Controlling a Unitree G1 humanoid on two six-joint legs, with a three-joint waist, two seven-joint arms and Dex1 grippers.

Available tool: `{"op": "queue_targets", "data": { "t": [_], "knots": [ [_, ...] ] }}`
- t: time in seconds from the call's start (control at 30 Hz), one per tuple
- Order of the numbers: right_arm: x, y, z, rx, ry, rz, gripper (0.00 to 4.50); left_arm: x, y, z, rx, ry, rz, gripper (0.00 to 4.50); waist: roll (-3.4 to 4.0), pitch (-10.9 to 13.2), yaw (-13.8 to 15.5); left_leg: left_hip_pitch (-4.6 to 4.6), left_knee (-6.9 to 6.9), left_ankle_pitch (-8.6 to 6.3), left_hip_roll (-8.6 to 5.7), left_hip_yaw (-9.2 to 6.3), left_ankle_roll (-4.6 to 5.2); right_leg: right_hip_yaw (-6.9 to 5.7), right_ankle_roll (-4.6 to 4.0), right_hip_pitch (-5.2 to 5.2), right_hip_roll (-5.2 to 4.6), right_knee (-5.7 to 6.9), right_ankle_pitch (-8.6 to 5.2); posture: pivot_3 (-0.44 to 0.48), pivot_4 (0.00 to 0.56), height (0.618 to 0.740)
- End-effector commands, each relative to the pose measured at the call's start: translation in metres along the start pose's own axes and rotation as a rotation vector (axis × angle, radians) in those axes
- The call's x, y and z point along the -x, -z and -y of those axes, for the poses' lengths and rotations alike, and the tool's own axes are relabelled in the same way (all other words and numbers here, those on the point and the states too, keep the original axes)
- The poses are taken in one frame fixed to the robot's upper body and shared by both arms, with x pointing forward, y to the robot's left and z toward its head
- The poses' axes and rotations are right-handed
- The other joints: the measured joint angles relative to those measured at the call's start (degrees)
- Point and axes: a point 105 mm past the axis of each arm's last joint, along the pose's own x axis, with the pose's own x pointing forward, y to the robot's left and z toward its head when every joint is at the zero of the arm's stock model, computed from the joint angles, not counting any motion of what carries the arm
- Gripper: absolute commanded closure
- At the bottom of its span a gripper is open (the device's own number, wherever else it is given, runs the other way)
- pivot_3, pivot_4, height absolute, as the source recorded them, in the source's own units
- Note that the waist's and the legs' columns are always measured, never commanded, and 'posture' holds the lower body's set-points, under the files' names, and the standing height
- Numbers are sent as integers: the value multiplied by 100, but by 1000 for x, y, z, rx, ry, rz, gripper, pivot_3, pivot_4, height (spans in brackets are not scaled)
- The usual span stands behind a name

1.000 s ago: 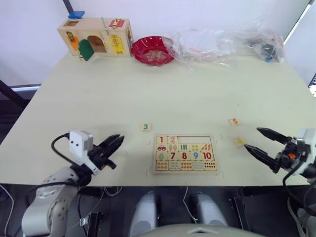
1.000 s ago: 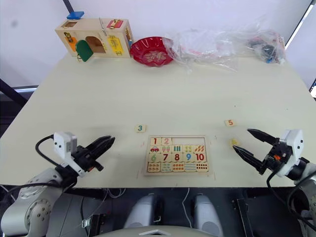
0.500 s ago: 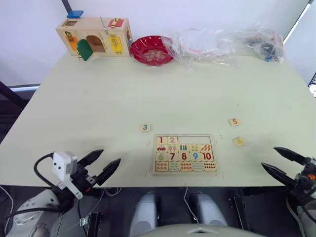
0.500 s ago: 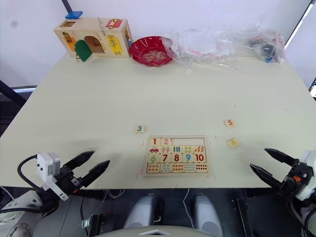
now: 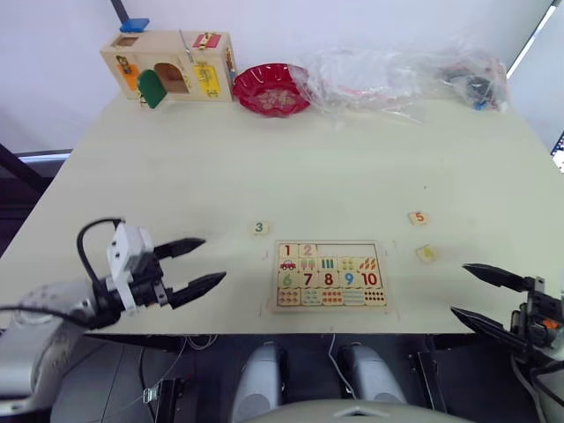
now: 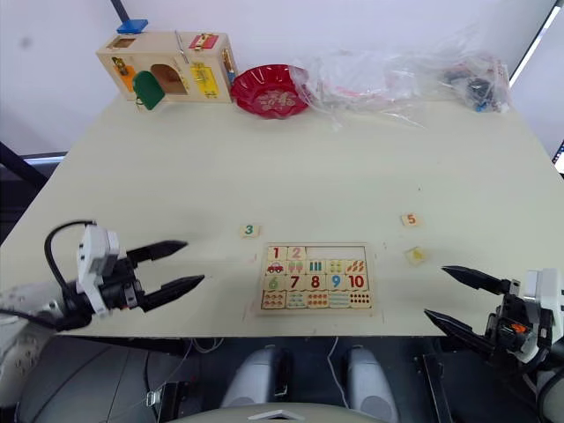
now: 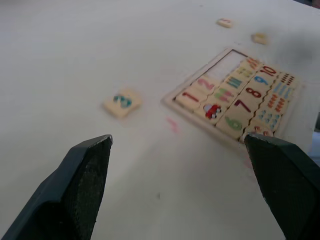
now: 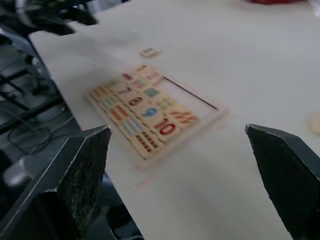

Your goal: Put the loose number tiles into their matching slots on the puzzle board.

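grey arms, white wrist blocks, black cables, each gripper black-fingered.

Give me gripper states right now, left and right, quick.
Left gripper: open, holding nothing, near the table's front edge left of the puzzle board.
Right gripper: open, holding nothing, right of the board.

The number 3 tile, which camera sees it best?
The left wrist view: the 3 tile lies close, beyond the left gripper's open fingers. Both eye views show it tiny beside the puzzle board; the right wrist view, a far speck.
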Motion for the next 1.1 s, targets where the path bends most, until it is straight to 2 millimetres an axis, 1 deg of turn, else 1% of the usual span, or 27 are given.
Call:
{"op": "queue_targets", "data": {
  "t": [0.03, 0.1, 0.23, 0.3, 0.4, 0.5, 0.6, 0.7, 0.73, 0.8, 0.9, 1.1],
  "knots": [
    [-10, -24, -8, 46, -69, 19, 0, -7, -9, -7, -21, 137, -43, 55, -2, 1, -6, -1, 0, 0, 0, 6, 2, -15, 0, 0, -6, -1, 1, 0, 150, 740],
    [-13, -31, -9, 57, -89, 12, 0, -12, -12, -15, -48, 192, -82, 55, -3, 1, -7, -3, 1, 14, -2, 8, 26, -20, 0, 1, -6, 0, 1, 0, 150, 740],
    [-11, -42, -7, 81, -126, -11, 0, -29, -14, -35, -127, 271, -164, 55, -7, 4, 38, -4, -4, 15, -7, 0, 29, -38, -1, 6, 0, -1, 1, 0, 150, 740],
    [-10, -46, -4, 98, -138, -16, 0, -38, -15, -47, -155, 287, -187, 55, -9, 4, 75, -10, 3, 16, -33, 4, 30, -47, -2, 9, 4, 0, 2, 0, 150, 740],
    [-10, -50, -2, 115, -161, -27, 0, -48, -10, -60, -205, 314, -241, 55, -13, 5, 100, -10, 8, 16, -34, 2, 31, -44, 0, 13, 4, -1, 2, 0, 150, 740],
    [-5, -52, 1, 129, -155, -32, 0, -65, -10, -71, -250, 319, -276, 55, -18, 8, 127, -16, 9, 16, -41, 0, 32, -48, 1, 16, 5, -1, 1, 0, 150, 740],
    [-3, -52, 3, 140, -141, -31, 0, -76, -9, -78, -293, 321, -300, 55, -30, 13, 156, -27, 16, 17, -45, -13, 33, -59, 1, 19, 5, 0, 1, 0, 150, 740],
    [-1, -48, 2, 139, -130, -31, 0, -85, -5, -83, -317, 334, -326, 55, -34, 12, 147, -35, 21, 17, -47, -17, 34, -60, 3, 18, 6, -1, 3, 0, 150, 740],
    [-1, -47, 2, 138, -126, -28, 0, -88, -4, -85, -326, 329, -330, 574, -35, 12, 143, -37, 22, 17, -47, -18, 34, -60, 4, 18, 6, -2, 3, 0, 150, 740],
    [-2, -46, 1, 138, -122, -22, 0, -92, -2, -86, -343, 330, -336, 1236, -36, 12, 126, -38, 22, 17, -47, -18, 34, -60, 5, 17, 6, -1, 4, 0, 150, 740],
    [-3, -44, 0, 141, -115, -17, 0, -97, -1, -87, -369, 338, -345, 1236, -37, 13, 118, -37, 21, 17, -45, -20, 34, -61, 23, 15, 8, 2, 14, 0, 150, 740],
    [-4, -44, -1, 145, -107, -12, 0, -102, 1, -88, -395, 349, -357, 1236, -38, 13, 133, -38, 26, 17, -45, -22, 34, -61, 23, 16, 9, 6, 14, 0, 150, 740]
  ]
}}
